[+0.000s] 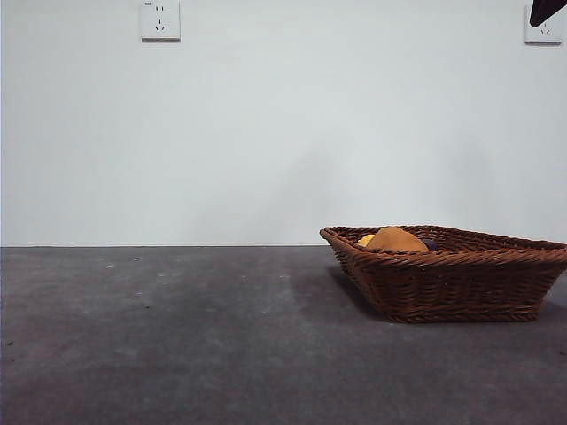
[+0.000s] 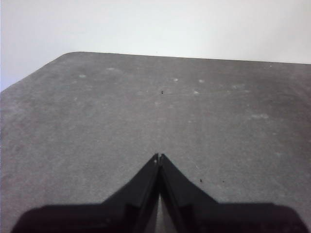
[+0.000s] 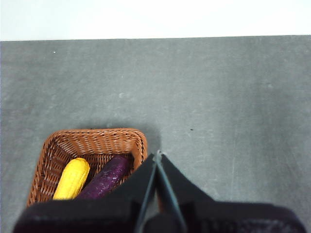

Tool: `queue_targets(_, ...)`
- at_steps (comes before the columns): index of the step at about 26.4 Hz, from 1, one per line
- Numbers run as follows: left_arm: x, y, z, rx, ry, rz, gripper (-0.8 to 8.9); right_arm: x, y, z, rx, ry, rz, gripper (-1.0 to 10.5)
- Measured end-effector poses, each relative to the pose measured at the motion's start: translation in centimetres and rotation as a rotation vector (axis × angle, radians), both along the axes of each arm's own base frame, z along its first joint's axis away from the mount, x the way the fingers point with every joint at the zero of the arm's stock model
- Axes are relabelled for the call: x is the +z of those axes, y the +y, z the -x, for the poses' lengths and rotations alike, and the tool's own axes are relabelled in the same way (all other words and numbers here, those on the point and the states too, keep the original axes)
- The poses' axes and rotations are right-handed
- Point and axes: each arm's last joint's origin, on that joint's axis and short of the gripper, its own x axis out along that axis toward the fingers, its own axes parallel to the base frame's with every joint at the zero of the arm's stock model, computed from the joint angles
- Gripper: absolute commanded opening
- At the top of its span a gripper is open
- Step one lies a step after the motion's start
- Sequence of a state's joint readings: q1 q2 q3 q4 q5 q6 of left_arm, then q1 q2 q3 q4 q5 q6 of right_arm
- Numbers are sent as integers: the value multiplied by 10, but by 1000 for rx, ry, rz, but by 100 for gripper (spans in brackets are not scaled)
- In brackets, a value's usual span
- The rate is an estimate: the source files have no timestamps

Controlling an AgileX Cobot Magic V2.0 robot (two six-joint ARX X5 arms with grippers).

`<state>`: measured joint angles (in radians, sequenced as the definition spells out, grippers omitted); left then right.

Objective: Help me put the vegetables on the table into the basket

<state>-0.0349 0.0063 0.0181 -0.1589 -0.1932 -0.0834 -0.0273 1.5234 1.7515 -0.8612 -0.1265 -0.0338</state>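
Front view shows the basket standing on the table toward its right edge, and over the braided near rim peeks the rounded top of the brown potato, with a sliver of the yellow corn cob touching its left side and a dark bit of the eggplant at its right. All three vegetables lie inside the basket, none on the bare tabletop. A black tip of one arm shows at the top right corner of this view, in front of a wall socket; another wall socket sits high on the white wall at the left. Seen from the right wrist, the right gripper hangs above the table just beside one corner of the basket, its two black jaws pressed together to a point and holding nothing; below it the corn cob and the eggplant lie side by side on the wicker floor, and the potato is hidden there. Seen from the left wrist, the left gripper is likewise closed tip to tip and empty, held over a bare stretch of table near a rounded corner.
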Motion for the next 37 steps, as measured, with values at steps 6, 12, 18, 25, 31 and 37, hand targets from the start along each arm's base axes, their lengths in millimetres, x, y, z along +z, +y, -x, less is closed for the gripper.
queue_targets(6, -1, -4, 0, -144, 7, 20, -3, 0, 0, 0, 0, -1, 0, 1)
queue_targets(12, -1, -3, 0, -149, 7, 21, -3, 0, 0, 0, 0, -1, 0, 1)
queue_targets(18, -1, -3, -1, -147, 14, 21, -3, 0, 0, 0, 0, -2, 0, 1)
queue_targets(25, -1, -3, -1, -147, 16, 22, -3, 0, 0, 0, 0, -2, 0, 1)
queue_targets(31, -1, -3, -1, -147, 16, 22, -3, 2, -1, 2, -21, -6, 15, 1)
queue_targets(37, -1, -3, -1, -147, 18, 22, -3, 40, 1, 53, -22, -150, 18, 1)
